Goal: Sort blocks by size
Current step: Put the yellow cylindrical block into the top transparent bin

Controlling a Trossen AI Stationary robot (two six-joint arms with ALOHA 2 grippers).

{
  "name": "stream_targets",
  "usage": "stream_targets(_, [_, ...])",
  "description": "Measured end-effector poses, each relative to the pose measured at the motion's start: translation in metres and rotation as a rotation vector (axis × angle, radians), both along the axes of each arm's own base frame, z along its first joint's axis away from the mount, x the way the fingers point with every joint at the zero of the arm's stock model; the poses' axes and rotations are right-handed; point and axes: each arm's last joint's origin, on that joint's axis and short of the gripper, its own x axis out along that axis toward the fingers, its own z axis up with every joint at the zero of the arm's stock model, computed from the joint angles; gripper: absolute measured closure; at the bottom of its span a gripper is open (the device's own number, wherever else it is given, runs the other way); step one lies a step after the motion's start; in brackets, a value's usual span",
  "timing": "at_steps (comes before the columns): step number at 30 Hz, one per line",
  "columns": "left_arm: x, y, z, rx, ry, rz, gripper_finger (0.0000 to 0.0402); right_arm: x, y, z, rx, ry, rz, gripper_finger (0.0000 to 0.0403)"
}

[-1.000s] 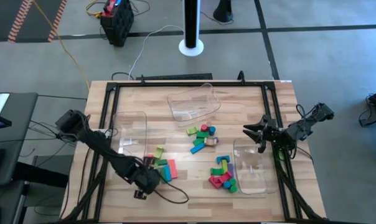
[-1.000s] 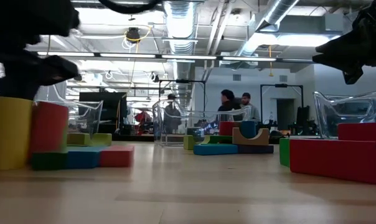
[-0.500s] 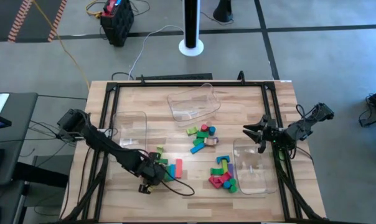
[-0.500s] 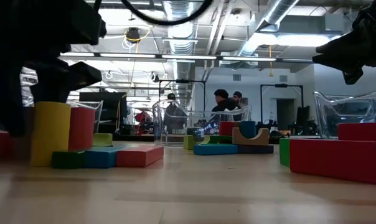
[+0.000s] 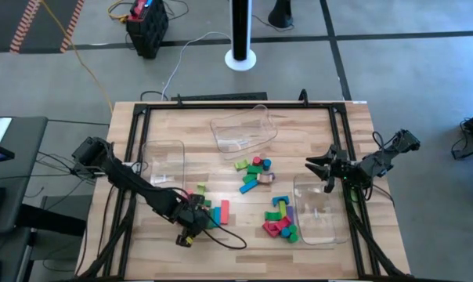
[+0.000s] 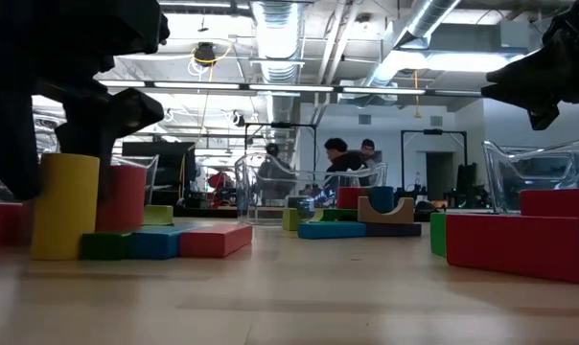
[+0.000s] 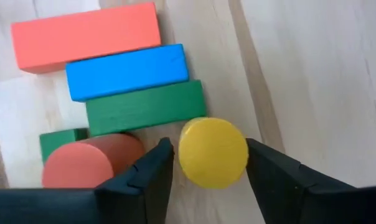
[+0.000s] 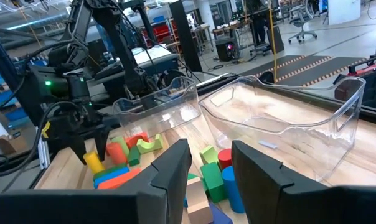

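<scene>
Wood-plank table (image 5: 315, 125) carries three clear bins (image 5: 240, 129) and three scattered clusters of blocks (image 5: 279, 219); the right gripper (image 5: 319, 166) waits off by the right-side bin, fingers part-open and holding nothing. At the near-left cluster the left gripper (image 7: 206, 163) is nearer: its fingers (image 7: 147, 177) straddle the yellow cylinder (image 7: 213, 152), open just wider than it, no firm grip evident. Cylinder stands upright, long axis vertical, round end toward the wrist; red cylinder (image 7: 91, 163) sits just outside one finger, green bar (image 7: 144, 109) just beyond.
</scene>
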Motion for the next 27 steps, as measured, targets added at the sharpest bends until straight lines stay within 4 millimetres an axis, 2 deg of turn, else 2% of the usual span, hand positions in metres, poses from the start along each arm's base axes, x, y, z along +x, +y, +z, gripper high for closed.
stream_targets(5, [-0.0004, -0.0002, 0.0, -0.01, 0.009, -0.006, 0.018, 0.0, 0.0, 0.0, 0.001, 0.0, 0.0, 0.0251])
stream_targets(9, [-0.0003, -0.0008, 0.0002, -0.014, 0.005, -0.009, 0.018, 0.0, 0.0, 0.0, 0.001, 0.0, 0.0, 0.0251])
stream_targets(27, [0.002, -0.0027, 0.0018, 0.025, -0.048, -0.059, 0.0254, 0.0, 0.0, -0.0006, 0.015, 0.0, -0.001, 0.0251])
